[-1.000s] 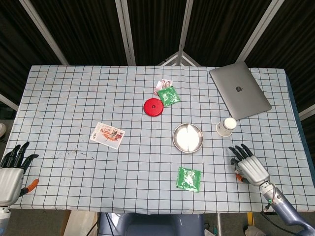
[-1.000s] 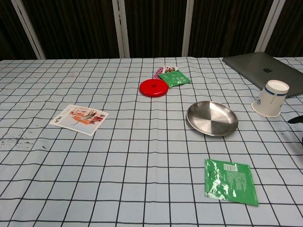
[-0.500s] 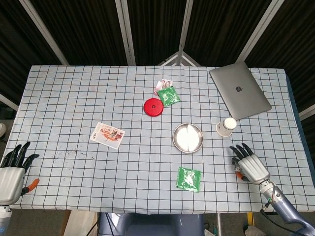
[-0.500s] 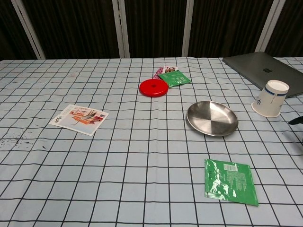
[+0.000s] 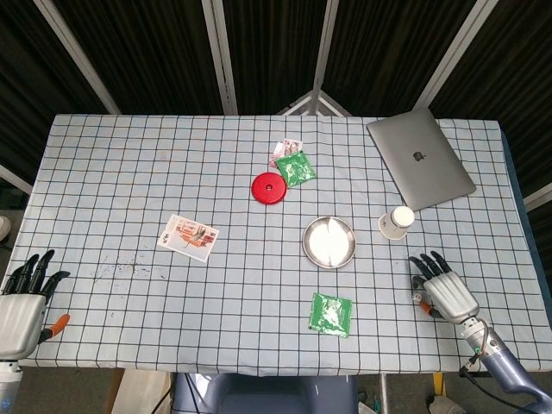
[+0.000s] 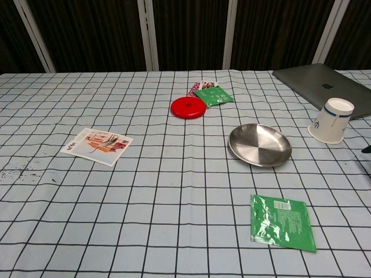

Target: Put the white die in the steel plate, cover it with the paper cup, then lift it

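The steel plate (image 5: pixel 329 241) (image 6: pixel 259 145) sits empty right of the table's middle. The paper cup (image 5: pixel 397 222) (image 6: pixel 331 120) stands upside down just right of it, near the laptop. The white die shows only in the head view, at my right thumb. My right hand (image 5: pixel 444 290) lies flat near the front right edge, below the cup, fingers spread and the die between thumb and finger; the chest view catches only a dark fingertip (image 6: pixel 366 149) at its right border. My left hand (image 5: pixel 24 297) rests at the front left corner, fingers apart and empty, and appears only in the head view.
A grey laptop (image 5: pixel 421 169) (image 6: pixel 322 85) lies at the back right. A red disc (image 5: pixel 268 188) (image 6: pixel 188 107) and a green packet (image 5: pixel 296 168) (image 6: pixel 213 96) sit behind the plate. Another green packet (image 5: pixel 331 313) (image 6: pixel 282 222) lies in front of it. A printed card (image 5: pixel 189 237) (image 6: pixel 97 145) lies at the left.
My right hand has slid a little to the right and toward the table's front edge; in the chest view its fingertip has nearly left the frame. Nothing else moved.
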Controlling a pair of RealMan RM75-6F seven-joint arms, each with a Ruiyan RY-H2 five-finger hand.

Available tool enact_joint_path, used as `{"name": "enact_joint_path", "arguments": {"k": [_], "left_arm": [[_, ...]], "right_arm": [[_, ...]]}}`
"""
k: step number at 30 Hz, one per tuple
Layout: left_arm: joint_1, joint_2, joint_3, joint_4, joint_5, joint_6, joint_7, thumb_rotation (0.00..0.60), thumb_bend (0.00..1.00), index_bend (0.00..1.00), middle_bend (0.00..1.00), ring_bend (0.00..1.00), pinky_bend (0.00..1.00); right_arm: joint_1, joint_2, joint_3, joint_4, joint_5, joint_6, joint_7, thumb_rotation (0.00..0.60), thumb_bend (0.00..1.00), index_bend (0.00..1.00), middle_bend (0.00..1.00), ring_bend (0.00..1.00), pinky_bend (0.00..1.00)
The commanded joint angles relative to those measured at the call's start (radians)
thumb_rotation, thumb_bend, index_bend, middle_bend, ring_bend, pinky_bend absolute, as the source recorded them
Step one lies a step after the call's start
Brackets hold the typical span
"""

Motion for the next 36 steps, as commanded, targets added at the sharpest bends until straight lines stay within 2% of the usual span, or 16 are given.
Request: {"name": "enact_joint_path", "arguments": {"k": [1, 17, 26, 36], "left_arm": [[0.000, 0.000, 0.000, 0.000, 0.001, 0.000, 0.000, 0.600, 0.27, 0.26, 0.00, 0.00, 0.13], [-0.003, -0.001, 0.001, 0.002, -0.003, -0.005, 0.004, 0.600, 0.27, 0.26, 0.00, 0.00, 0.13], [-0.005, -0.004, 0.000, 0.001, -0.006, -0.010, 0.010, 0.600, 0.27, 0.26, 0.00, 0.00, 0.13], [-0.007, -0.007, 0.001, 0.000, -0.009, -0.013, 0.016, 0.600, 0.28, 0.26, 0.00, 0.00, 0.13]], "right_arm": [[0.001, -0.002, 0.001, -0.001, 0.001, 0.000, -0.001, 0.600, 0.32, 0.48, 0.14, 0.09, 0.00], [0.006, -0.002, -0.005, -0.023, 0.005, -0.001, -0.016, 0.600, 0.32, 0.48, 0.14, 0.09, 0.00], [0.009, 0.001, 0.000, -0.033, 0.014, -0.001, -0.023, 0.600, 0.35, 0.53, 0.15, 0.09, 0.00], [0.009, 0.003, -0.004, -0.036, 0.022, -0.014, -0.027, 0.600, 0.35, 0.53, 0.15, 0.09, 0.00]]}}
